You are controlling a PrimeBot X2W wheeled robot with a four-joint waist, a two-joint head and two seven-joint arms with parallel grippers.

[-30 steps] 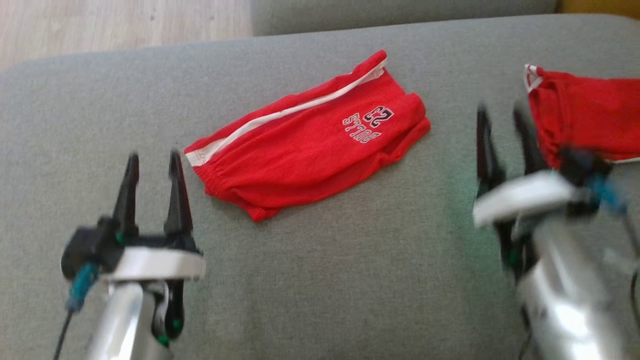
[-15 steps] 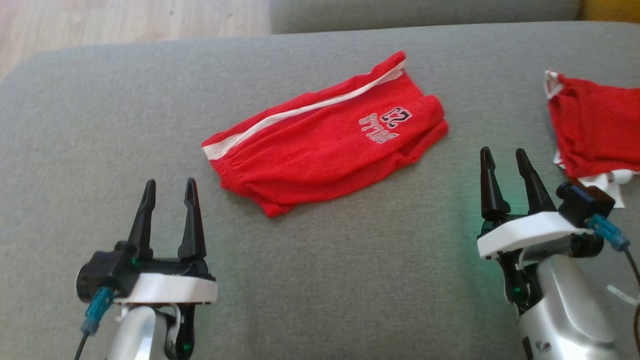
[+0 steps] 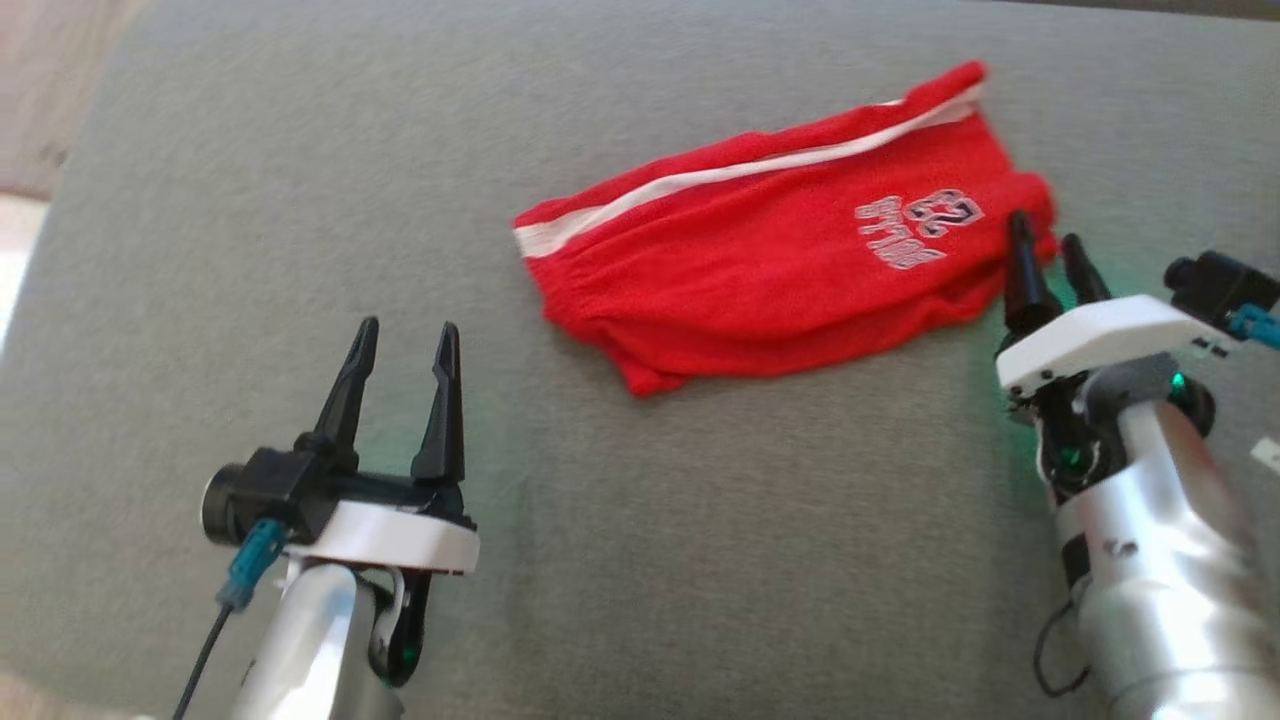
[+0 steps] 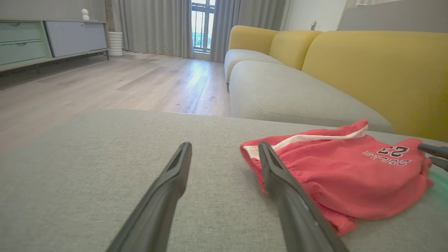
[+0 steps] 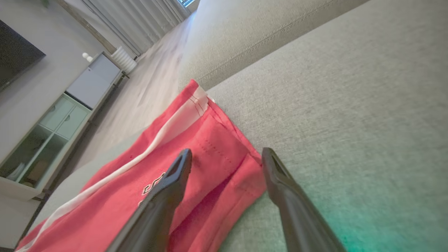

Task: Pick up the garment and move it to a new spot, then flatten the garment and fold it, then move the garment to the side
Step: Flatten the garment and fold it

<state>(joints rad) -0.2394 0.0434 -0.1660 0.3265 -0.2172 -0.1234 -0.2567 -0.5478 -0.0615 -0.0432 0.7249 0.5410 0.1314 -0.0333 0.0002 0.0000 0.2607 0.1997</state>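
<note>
Head view
- garment point(image 3: 780, 270): red shorts lying flat and folded on the grey cushion point(image 3: 300, 150), long side running slantwise, nothing gripping them
- white stripe point(image 3: 740, 175): along the garment's far long edge
- print point(image 3: 915, 225): number and word, upside down, near the garment's right end
- left gripper point(image 3: 408, 330): well apart from the garment, off its near left corner; fingers spread wide, nothing between them
- right gripper point(image 3: 1044, 230): at the garment's right end, tips overlapping the cloth edge; jaws apart and empty; whether the tips touch the cloth I cannot tell

Left wrist view
- left gripper point(image 4: 224, 146): fingers parted wide with only cushion point(image 4: 87, 182) between them; its right finger crosses in front of the garment's point(image 4: 350, 175) waistband end, contact not clear
- right gripper's fingertips point(image 4: 432, 150): two dark tips at the garment's far end, beside the print
- yellow backrest point(image 4: 378, 70): behind the garment
- wooden floor point(image 4: 122, 80): beyond the garment, past the cushion's edge

Right wrist view
- right gripper point(image 5: 226, 152): fingers wide apart, gripping nothing; one finger over the garment point(image 5: 122, 189), the other over bare cushion point(image 5: 350, 105) just past the garment's edge, so the hem corner lies between them
- white stripe point(image 5: 168, 129): runs away along the garment's edge, ahead of the fingers
- cabinet point(image 5: 70, 101): far beyond the garment, against the wall
</note>
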